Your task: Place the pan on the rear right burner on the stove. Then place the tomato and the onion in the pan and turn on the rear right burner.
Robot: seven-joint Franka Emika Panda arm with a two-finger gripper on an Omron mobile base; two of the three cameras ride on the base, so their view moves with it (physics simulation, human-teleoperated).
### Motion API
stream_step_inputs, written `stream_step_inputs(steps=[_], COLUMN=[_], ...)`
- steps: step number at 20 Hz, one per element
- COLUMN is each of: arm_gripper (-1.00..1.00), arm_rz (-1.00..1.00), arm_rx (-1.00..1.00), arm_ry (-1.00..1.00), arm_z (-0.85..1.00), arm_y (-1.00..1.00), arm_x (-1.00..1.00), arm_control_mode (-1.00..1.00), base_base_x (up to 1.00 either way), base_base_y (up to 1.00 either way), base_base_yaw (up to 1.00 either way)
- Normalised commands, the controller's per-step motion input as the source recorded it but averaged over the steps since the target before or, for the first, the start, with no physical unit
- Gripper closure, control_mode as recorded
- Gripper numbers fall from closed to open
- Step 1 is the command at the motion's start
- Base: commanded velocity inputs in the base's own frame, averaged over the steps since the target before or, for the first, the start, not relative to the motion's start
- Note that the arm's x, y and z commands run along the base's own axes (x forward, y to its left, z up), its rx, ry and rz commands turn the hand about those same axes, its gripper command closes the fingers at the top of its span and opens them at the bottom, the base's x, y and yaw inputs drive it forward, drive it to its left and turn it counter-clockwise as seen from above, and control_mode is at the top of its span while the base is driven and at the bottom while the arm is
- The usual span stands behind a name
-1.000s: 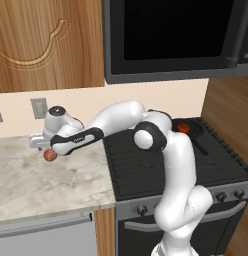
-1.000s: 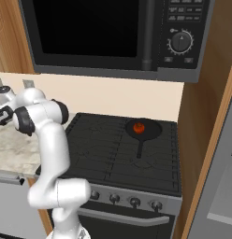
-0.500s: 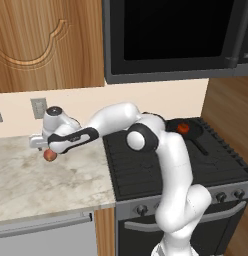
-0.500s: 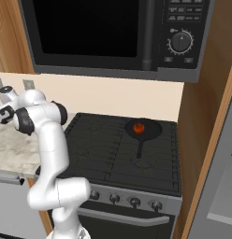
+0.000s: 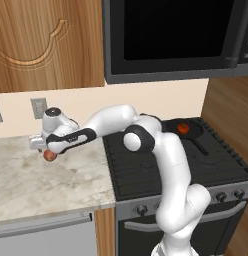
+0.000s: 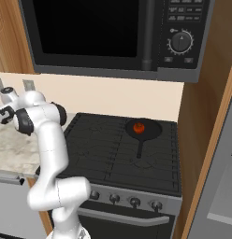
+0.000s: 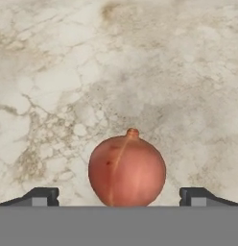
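So the arm is stretched way out to its left over the marble tabletop [image 5: 41, 185], which has plenty of bare surface toward the front edge and toward the stove [image 5: 176, 160]. Behind the hand it's tighter: the wall with an outlet [image 5: 38, 107] is close, and the wood cabinet [image 5: 46, 45] hangs overhead.

The onion [image 7: 126, 168] sits on the tabletop (it reads more pinkish-red than brown up close, with a little nub on top). In the hand view it lies right between the two fingers [image 7: 41, 196], centred, with a clear gap on each side, so nothing touches it. The fingers are spread as wide as they go. From the left base view the gripper [image 5: 46, 150] is down at the onion [image 5: 49, 156], which peeks out just below the hand; whether the tips reach the stone I can't tell.

Over on the stove, the pan [image 6: 143, 129] is on the rear right burner [image 6: 155, 125], handle pointing toward the front, and the tomato [image 6: 139, 126] is inside it. Microwave [image 6: 113, 32] sits above all that.

Compared with a second ago, the hand has dropped slightly lower around the onion; the fingers' spread looks the same. The pan and tomato haven't budged.
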Motion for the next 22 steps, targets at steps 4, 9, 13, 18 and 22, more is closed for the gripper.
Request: stream_step_inputs(steps=[4, 9, 13, 18, 22], arm_gripper=[-1.00, -1.00, -1.00, -1.00, -1.00], arm_rz=[0.00, 0.00, 0.00, 0.00, 0.00], arm_rx=[0.00, 0.00, 0.00, -0.01, 0.00], arm_ry=[0.02, 0.02, 0.02, 0.02, 0.00], arm_z=[-0.25, -0.21, -0.16, -0.13, 0.00], arm_y=[0.00, 0.00, 0.00, 0.00, 0.00], arm_x=[0.04, 0.07, 0.07, 0.12, 0.00], arm_control_mode=[-1.00, -1.00, -1.00, -1.00, -1.00], base_base_x=[0.00, 0.00, 0.00, 0.00, 0.00], base_base_y=[0.00, 0.00, 0.00, 0.00, 0.00], base_base_yaw=[0.00, 0.00, 0.00, 0.00, 0.00])
